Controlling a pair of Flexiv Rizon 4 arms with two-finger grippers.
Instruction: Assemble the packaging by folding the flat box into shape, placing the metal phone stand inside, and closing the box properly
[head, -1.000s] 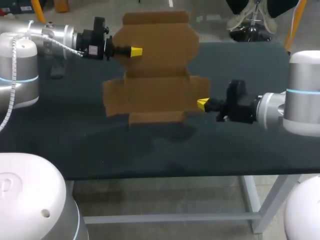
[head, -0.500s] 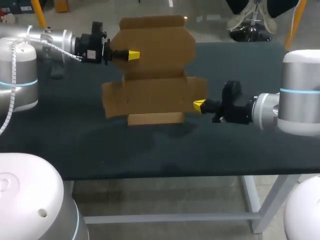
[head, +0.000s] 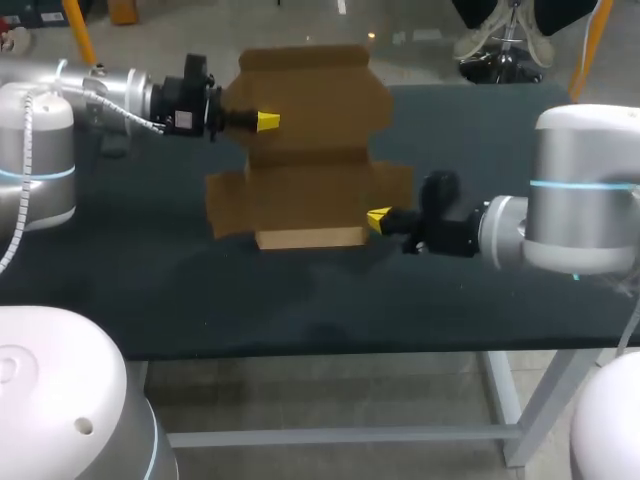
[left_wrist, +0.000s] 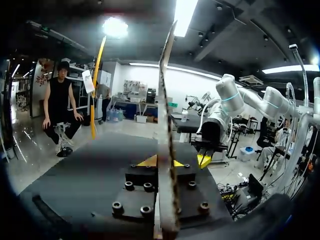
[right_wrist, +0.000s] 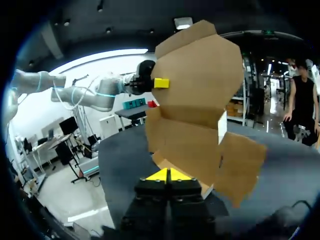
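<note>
One edge of the light, crease-prone brown cardboard box (head: 310, 190), likely its safest hold, is clamped by the left gripper (head: 266, 121), the right gripper (head: 378, 218) being closed empty.

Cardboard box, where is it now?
In the head view the cardboard box stands at the middle of the table, its upper flap pinched by the left pincer, the right pincer at its lower right edge.

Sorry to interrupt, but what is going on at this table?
Two robot arms are folding a flat cardboard box on the dark table. The left gripper is shut on the edge of the upper panel, holding it upright. The right gripper, fingers closed, sits at the box's near corner on its own side. The box is only partly shaped, with its flaps open.
</note>
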